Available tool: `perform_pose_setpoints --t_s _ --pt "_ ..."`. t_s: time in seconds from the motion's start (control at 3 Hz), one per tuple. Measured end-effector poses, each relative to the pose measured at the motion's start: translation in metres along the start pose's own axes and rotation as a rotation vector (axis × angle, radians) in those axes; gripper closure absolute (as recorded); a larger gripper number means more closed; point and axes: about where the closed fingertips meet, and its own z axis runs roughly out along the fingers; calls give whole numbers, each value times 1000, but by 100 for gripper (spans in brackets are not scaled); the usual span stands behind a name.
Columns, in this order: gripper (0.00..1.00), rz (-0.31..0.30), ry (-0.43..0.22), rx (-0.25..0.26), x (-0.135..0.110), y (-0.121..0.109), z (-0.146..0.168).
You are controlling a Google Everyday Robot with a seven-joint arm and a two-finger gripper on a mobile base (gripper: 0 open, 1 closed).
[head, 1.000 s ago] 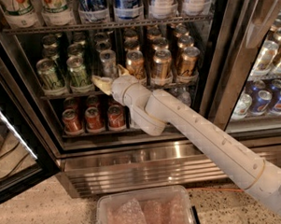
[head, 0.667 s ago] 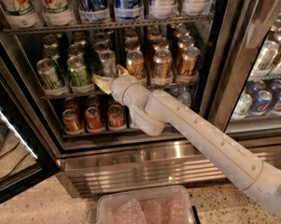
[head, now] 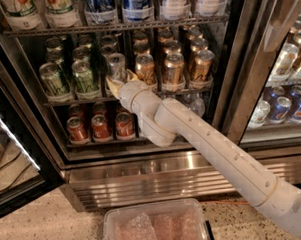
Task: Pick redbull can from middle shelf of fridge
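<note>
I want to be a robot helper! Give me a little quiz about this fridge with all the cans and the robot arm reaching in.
1. True or false: the cream two-finger gripper is at the slim silver redbull can on the thin grey wire middle shelf.
2. Which stand just picture-left of that can? A) green cans B) purple bottles C) black jars
3. What colour are the short cans on the shelf below?

Key: 1 true; 2 A; 3 red.
</note>
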Motion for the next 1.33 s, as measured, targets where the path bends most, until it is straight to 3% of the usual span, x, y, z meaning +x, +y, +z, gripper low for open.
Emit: perform_pose_setpoints --t_s 0.33,0.67,1.0,1.33 --pt "100 -26 -86 46 -28 -15 -6" --pt "100 -98 -118 54 -49 -24 -12" --pt "100 -105 -116 59 -54 -29 -20" --pt "100 -59 -103 52 -49 -24 -30"
